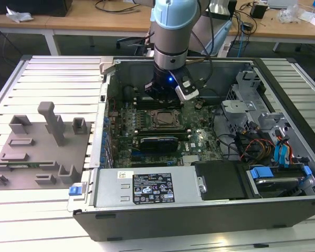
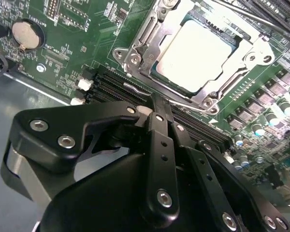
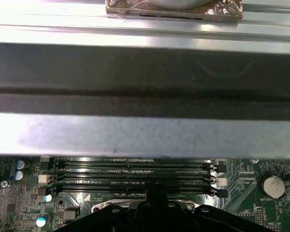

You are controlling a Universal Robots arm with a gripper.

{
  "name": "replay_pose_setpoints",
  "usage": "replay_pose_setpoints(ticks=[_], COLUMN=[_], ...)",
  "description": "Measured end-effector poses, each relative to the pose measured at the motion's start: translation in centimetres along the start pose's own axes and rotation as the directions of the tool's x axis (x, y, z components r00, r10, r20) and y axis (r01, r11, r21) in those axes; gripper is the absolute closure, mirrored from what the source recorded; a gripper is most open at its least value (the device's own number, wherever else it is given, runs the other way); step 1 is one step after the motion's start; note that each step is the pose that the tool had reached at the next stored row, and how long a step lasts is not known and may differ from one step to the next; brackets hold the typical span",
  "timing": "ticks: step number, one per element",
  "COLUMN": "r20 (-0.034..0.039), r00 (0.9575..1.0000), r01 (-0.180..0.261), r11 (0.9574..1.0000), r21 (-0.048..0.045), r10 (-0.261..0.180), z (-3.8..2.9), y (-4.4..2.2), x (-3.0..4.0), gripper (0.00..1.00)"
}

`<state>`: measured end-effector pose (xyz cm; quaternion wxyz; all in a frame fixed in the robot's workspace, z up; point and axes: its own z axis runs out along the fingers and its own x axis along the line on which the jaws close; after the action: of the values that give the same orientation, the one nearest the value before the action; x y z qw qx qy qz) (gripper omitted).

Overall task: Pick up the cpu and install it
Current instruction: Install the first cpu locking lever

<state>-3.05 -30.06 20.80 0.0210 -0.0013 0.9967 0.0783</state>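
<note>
arm (image 1: 170, 31): pale blue and black, comes down from the top centre of the exterior view into the open case.
gripper (image 2: 152, 108): black, over the slots just above the socket in the exterior view; in the second wrist view its linkage takes up the lower half of the frame, fingers drawn together to a narrow tip, nothing seen between them.
cpu (image 2: 195, 55): pale silvery square, lying flat inside the socket, upper right of the second wrist view; in the exterior view it sits at the centre of the board, just below the gripper.
socket (image 2: 135, 50): metal frame with screws around the cpu, touching its edges.
slots (image 3: 135, 176): long dark parallel rows, low in the first wrist view; in the second wrist view they run between the socket and the gripper tip.
board (image 1: 126, 123): green, centre of the case in the exterior view.
battery (image 2: 25, 33): round silver coin cell, upper left of the second wrist view.
case (image 1: 273, 79): open metal box, centre to right of the exterior view; its wall crosses the first wrist view as grey bands.
box (image 1: 147, 186): grey with a white label, lower centre of the exterior view.
fixture (image 1: 42, 147): grey moulded tray with posts, left of the exterior view, close beside the case.
table (image 1: 47, 226): ribbed pale surface under the case and fixture.
</note>
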Motion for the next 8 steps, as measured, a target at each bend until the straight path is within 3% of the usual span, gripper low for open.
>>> replay_pose_setpoints(ticks=[6,8], r20=[0.0184,0.0319], r00=[0.9986,0.9981], r01=[-0.049,-0.052], r11=[0.9988,0.9986], r21=[0.0023,0.0021], r10=[0.049,0.052], z=[0.38,0.44], y=[-0.07,-0.07], x=[0.02,0.02], gripper=[0.89,0.89])
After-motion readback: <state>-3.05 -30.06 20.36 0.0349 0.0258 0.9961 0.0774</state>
